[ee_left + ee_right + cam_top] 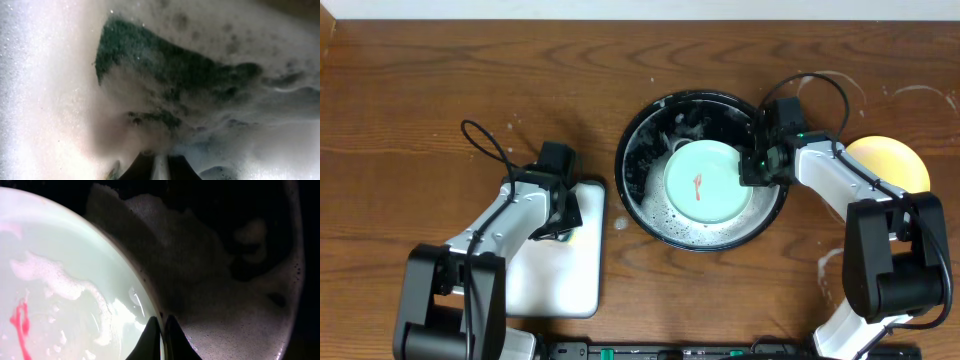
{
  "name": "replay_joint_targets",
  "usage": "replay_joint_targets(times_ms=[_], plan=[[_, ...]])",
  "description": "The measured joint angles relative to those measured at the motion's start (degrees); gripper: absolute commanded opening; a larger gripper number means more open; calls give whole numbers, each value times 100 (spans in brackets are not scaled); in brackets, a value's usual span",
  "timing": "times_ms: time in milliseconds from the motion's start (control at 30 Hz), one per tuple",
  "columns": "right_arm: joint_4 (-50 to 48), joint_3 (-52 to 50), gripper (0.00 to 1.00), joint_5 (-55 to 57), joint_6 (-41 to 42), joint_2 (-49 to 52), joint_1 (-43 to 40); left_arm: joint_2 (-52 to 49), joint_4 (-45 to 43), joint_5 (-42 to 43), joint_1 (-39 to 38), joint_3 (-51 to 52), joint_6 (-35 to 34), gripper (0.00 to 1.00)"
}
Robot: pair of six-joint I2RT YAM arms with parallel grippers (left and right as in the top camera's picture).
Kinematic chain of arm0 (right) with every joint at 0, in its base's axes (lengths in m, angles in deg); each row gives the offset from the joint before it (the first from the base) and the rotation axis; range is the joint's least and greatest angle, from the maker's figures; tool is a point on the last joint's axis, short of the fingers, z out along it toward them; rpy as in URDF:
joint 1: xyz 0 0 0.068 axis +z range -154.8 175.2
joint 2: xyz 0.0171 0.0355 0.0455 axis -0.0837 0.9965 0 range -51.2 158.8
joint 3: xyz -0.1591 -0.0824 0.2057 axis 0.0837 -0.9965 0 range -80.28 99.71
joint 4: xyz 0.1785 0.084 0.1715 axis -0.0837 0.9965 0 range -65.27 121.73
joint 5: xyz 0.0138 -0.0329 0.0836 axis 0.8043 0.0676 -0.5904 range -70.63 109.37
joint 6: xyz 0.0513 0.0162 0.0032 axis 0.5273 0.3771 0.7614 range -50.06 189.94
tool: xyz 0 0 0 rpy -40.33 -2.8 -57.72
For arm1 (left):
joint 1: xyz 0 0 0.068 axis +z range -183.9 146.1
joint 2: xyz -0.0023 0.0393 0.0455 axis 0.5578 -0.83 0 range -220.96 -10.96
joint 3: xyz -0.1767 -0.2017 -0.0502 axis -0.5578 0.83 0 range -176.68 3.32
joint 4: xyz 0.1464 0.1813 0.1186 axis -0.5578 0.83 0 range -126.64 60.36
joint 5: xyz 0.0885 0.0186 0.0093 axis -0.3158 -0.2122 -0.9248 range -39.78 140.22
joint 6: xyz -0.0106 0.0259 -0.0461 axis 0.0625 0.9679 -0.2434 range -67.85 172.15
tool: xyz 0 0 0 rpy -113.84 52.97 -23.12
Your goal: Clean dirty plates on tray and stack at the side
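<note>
Brown wood tabletop (pixel 420 90), sudsy black tray (pixel 625 170), red-smeared mint plate (pixel 720 195)

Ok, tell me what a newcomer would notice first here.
The mint-green plate with a red smear, lying in the sudsy black basin at the centre, stands out first. The right end effector grips its right rim, and a yellow plate sits at far right.

The mint plate (pixel 710 188) looks glossy and wet, the wood table (pixel 420 90) grained, the green sponge (pixel 170 65) rough.
</note>
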Motion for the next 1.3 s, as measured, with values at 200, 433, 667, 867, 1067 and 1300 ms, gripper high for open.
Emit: replay_joint_targets(times_ms=[200,433,667,867,1067,1300], plan=[[0,0,1,-2,2,0,0,-201,909,0,22,-511,37,33],[0,0,1,0,2,0,0,426,1226,107,17,-671,57,54],[0,0,1,-2,2,0,0,590,822,101,15,-662,68,58],[0,0,1,-2,2,0,0,302,-98,44,15,-107,184,57],[0,0,1,-2,2,0,0,92,-590,153,11,59,245,31],[2,0,1,-2,2,0,0,76,-544,280,-11,17,229,22]])
